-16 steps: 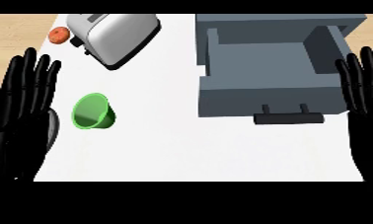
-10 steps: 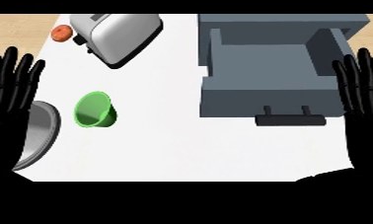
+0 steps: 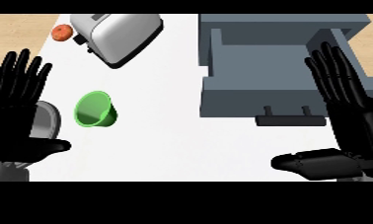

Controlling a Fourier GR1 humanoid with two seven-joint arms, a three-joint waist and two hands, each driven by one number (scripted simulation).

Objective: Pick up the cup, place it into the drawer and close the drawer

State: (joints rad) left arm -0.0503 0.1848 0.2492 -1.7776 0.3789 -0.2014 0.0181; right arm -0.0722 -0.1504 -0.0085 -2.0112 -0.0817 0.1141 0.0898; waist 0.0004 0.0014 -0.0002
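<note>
A green cup (image 3: pixel 95 110) stands upright on the white counter (image 3: pixel 182 139), its mouth facing up. The grey drawer (image 3: pixel 273 99) stands pulled open at the right, nothing inside it, with a dark handle (image 3: pixel 289 118) on its front. My left hand (image 3: pixel 22 114) is at the left edge, fingers straight and pointing up, a short way left of the cup and apart from it. At the right edge my right hand (image 3: pixel 341 114) is open too, fingers up, overlapping the drawer's right side, thumb stretched left.
A silver toaster (image 3: pixel 120 35) lies tilted at the back left, with a small orange-red fruit (image 3: pixel 62 31) beside it. The grey cabinet body (image 3: pixel 284 28) runs along the back right. Wooden floor shows past the counter's far corners.
Both hands have come further into view, the right one showing its palm and thumb. The left hand stayed at about the same spot, its thumb now in view. The cup and drawer have not moved.
</note>
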